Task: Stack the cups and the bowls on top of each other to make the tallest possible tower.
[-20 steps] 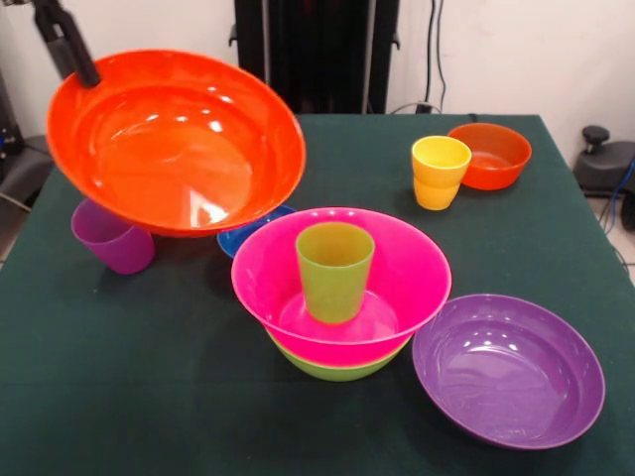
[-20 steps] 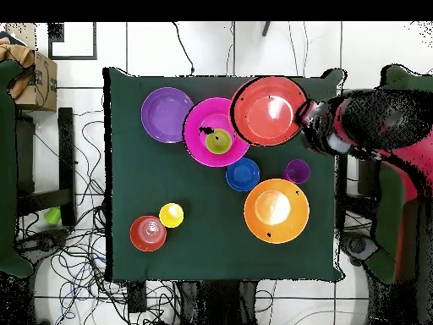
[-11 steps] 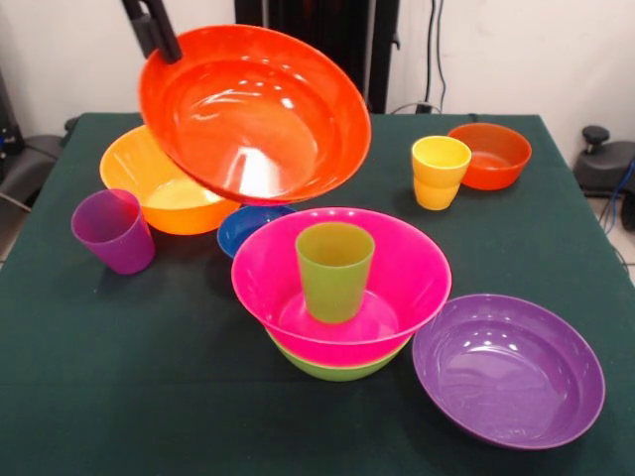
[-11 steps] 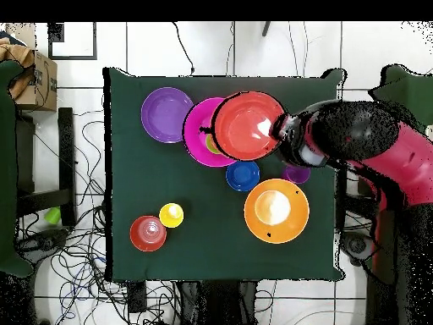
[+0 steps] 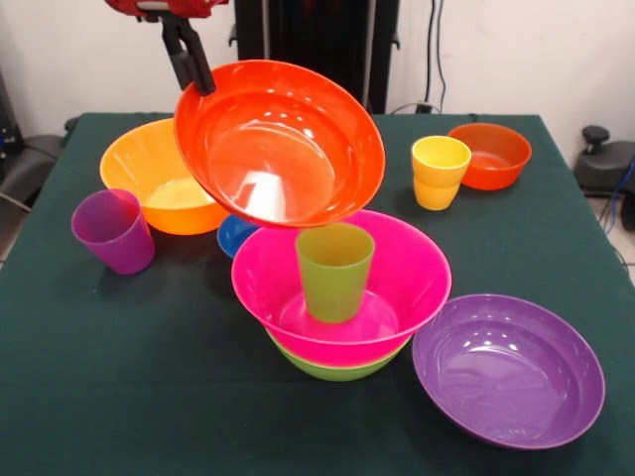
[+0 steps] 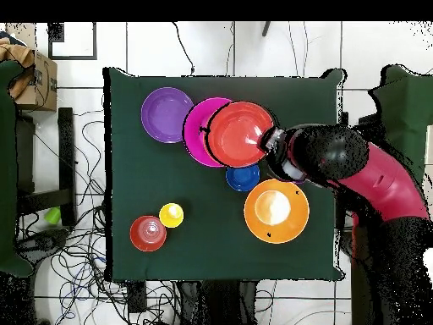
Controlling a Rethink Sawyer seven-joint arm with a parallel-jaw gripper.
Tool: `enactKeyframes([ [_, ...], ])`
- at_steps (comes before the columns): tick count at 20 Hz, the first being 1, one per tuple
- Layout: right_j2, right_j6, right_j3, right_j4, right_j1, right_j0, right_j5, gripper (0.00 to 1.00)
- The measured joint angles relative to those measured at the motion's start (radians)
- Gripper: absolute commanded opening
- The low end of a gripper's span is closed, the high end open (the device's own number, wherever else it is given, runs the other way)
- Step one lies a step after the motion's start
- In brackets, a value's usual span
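Over the last second the red-orange bowl (image 5: 281, 144) has been carried from the table's edge, past the orange bowl (image 5: 159, 188), to a place over the pink bowl (image 5: 342, 283), so that it is now nearly lined up with the tower; in the overhead view it covers much of the pink bowl (image 6: 199, 131) and hides the cup. The bowl is pinched at its upper rim by the gripper (image 5: 189, 59) and is held in the air, tilted, with its open side turned toward the front camera and its lower edge just above the green cup (image 5: 335, 271). No contact with the cup can be made out. The stack below is unchanged: the cup stands upright in the pink bowl, which is nested in the lime bowl (image 5: 337, 369). It is judged that the bowl must be levelled and lowered before it can be rested on the cup's narrow rim, where a poor centring would likely tip it. The bowl is glossy, wide and shallow, with bright highlights inside. The yellow cup (image 5: 440, 172), the small red-orange bowl (image 5: 493, 154), the purple bowl (image 5: 508, 370), the purple cup (image 5: 112, 230) and the blue bowl (image 5: 232, 236) lie unstacked on the table (image 5: 119, 397).
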Motion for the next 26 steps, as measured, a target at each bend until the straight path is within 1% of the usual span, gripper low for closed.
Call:
enactKeyframes([
  [5,0.0,0.0,0.021,0.027,0.005,0.0,-0.033,0.0],
  [9,0.0,0.0,0.023,0.063,0.005,0.0,-0.033,0.0],
  [11,0.0,0.0,0.023,0.093,0.002,0.0,-0.034,0.0],
  [17,0.0,0.0,0.023,0.132,0.0,0.005,-0.034,0.0],
  [20,-0.003,0.002,0.022,0.138,0.002,0.017,-0.034,0.0],
  [26,-0.016,0.021,0.009,0.14,0.024,0.073,-0.034,0.0],
])
